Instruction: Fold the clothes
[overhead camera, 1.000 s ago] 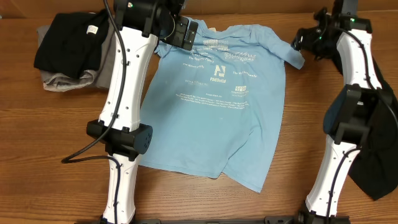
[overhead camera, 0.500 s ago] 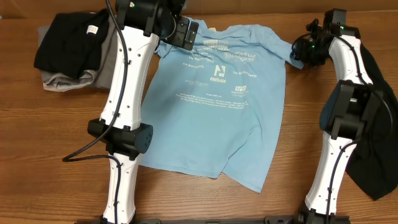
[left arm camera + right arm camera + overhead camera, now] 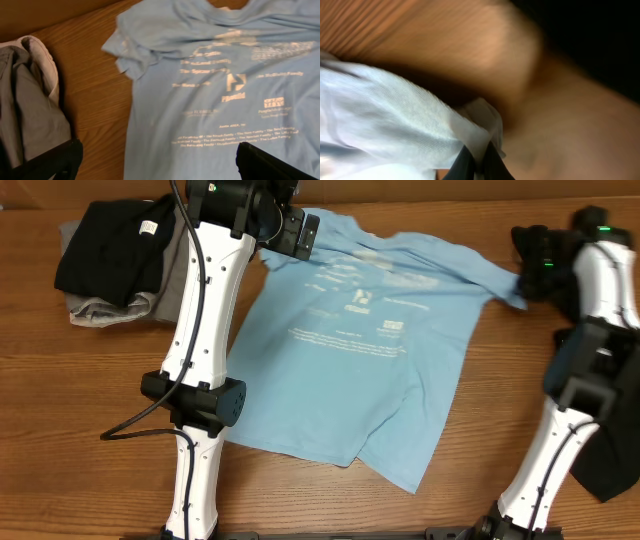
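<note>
The light blue T-shirt (image 3: 360,370) with white print lies spread in the middle of the table. Its right sleeve (image 3: 495,278) is stretched out to the right. My right gripper (image 3: 523,283) is shut on the end of that sleeve. In the right wrist view the fingers (image 3: 465,165) pinch pale cloth (image 3: 395,115) between them. My left gripper (image 3: 300,235) hovers open over the shirt's left shoulder, holding nothing. Its dark fingertips (image 3: 50,162) frame the printed chest (image 3: 220,95) and the crumpled left sleeve (image 3: 132,50).
A pile of black and grey clothes (image 3: 105,265) sits at the back left; its grey cloth (image 3: 30,115) shows beside the left fingers. Another black garment (image 3: 610,455) lies by the right arm's base at the table's right edge.
My right gripper has shut on the right sleeve and moved right with it, pulling the sleeve and upper shirt taut. The left arm has stayed put.
</note>
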Available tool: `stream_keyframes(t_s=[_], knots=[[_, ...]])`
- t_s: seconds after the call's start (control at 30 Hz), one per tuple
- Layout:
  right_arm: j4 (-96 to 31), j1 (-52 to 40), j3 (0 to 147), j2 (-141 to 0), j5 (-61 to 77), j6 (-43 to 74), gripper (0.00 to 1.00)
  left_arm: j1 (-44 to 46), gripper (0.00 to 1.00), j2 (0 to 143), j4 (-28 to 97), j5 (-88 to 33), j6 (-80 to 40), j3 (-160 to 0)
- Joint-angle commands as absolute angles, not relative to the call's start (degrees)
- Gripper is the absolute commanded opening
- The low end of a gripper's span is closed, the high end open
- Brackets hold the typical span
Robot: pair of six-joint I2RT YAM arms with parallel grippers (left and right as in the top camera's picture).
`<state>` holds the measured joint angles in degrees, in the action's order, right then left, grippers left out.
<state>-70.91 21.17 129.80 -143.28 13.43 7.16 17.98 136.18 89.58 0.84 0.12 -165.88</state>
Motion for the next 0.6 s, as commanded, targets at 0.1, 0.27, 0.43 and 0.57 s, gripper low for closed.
stream_keyframes(t_s=[0.1, 0.27, 0.43, 0.57], knots=[[-80.84, 28.14, 131.02, -129.62, 11.27, 9.30, 0.07, 18.09, 1.00, 138.21, 89.25, -3.51, -0.03, -165.88], [-91.81, 30.68, 131.02, -127.00, 5.63, 9.34, 0.13, 18.63, 1.00, 139.98, 89.89, -4.54, -0.03, -165.77], [-97.06, 32.16, 130.89, -126.96, 0.51, 10.98, 0.15, 19.92, 1.00, 143.04, 91.59, -4.47, 0.30, -165.71], [-96.95, 32.60, 130.91, -126.74, 2.09, 10.90, 0.34, 20.18, 1.00, 146.47, 95.90, -3.62, 4.64, -165.64]])
